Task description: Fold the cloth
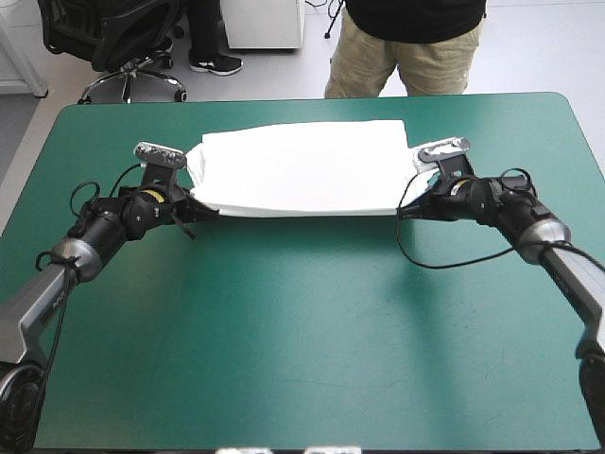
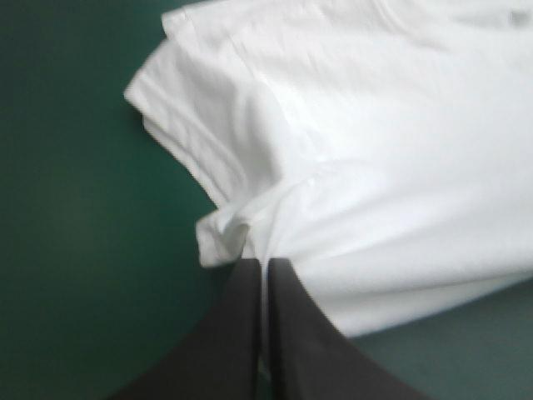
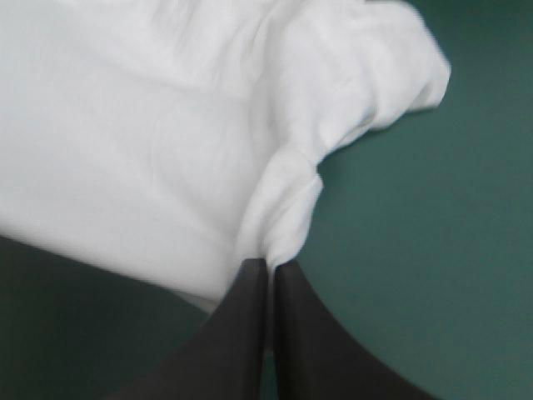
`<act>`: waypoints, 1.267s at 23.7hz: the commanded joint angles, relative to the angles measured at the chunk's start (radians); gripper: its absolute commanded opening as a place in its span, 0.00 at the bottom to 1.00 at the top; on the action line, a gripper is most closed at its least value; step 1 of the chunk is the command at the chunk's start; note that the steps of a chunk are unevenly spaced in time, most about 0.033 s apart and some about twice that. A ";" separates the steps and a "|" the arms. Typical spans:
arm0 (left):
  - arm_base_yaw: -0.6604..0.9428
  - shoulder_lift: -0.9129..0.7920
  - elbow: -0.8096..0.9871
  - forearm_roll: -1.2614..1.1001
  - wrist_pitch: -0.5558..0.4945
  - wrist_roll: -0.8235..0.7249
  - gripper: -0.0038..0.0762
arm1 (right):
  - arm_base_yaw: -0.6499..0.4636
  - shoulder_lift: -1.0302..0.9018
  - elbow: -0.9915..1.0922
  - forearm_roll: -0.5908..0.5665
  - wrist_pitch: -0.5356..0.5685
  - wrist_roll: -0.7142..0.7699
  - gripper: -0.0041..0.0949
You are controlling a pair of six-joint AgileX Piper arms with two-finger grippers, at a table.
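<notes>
The T-shirt [image 1: 302, 165] lies toward the 12 o'clock edge of the table [image 1: 302, 331], clamped at 8 o'clock by the left gripper [image 1: 203, 210] and at 4 o'clock by the right gripper [image 1: 405, 212]; both should move level and synchronised, hem taut.

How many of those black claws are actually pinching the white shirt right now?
2. The left gripper pinches the T-shirt at its near left corner; the right gripper pinches its near right corner.

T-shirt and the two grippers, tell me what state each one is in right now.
T-shirt: folded over in layers, lying across the far half of the table, near corners pinched.
Left gripper: shut on the T-shirt.
Right gripper: shut on the T-shirt.
</notes>
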 commanded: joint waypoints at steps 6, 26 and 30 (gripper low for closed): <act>0.001 -0.226 0.146 -0.009 0.429 -0.002 0.04 | -0.007 -0.284 0.182 0.081 0.359 0.004 0.02; 0.001 -0.328 0.330 -0.236 0.438 0.178 0.55 | -0.003 -0.409 0.387 0.144 0.327 0.009 0.47; 0.001 -0.374 0.272 -0.236 0.414 0.174 0.55 | -0.007 -0.512 0.263 -0.075 0.321 0.188 0.47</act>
